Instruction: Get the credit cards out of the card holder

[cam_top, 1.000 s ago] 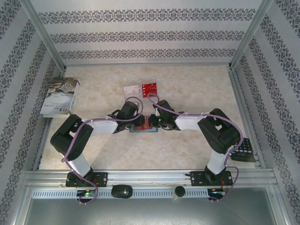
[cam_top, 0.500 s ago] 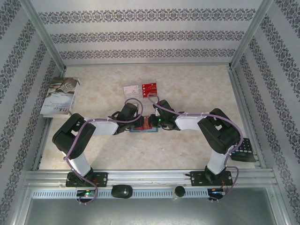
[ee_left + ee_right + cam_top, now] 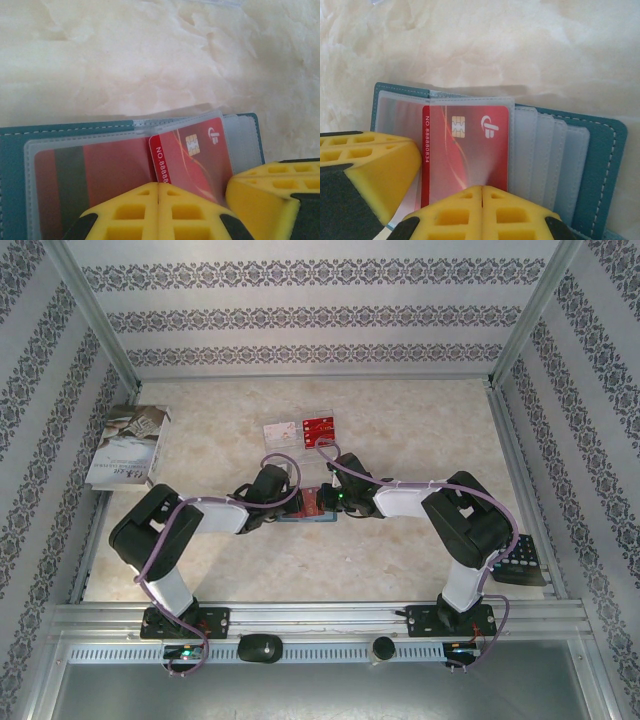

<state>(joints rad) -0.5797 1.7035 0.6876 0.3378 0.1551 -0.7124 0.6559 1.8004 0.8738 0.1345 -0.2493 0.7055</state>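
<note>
The teal card holder (image 3: 303, 516) (image 3: 65, 131) (image 3: 602, 150) lies open at the table's middle, its clear sleeves fanned out. A red credit card (image 3: 190, 160) (image 3: 467, 150) with a chip sits in one sleeve, its numbered edge showing. My left gripper (image 3: 293, 502) (image 3: 158, 186) comes in from the left and is shut on that numbered edge. My right gripper (image 3: 323, 502) (image 3: 482, 190) comes in from the right, shut on the long edge of the sleeve that holds the card. Three more credit cards, one whitish (image 3: 281, 432) and two red (image 3: 320, 426), lie flat farther back.
A white booklet (image 3: 125, 445) rests at the table's left edge and a black calculator (image 3: 520, 562) at the right rail. Metal frame posts and patterned walls close in the table. Bare marbled tabletop (image 3: 400, 420) surrounds the holder.
The left gripper's jaws have closed. Its wrist has shifted slightly toward the near left. The right arm and the card holder have stayed in place.
</note>
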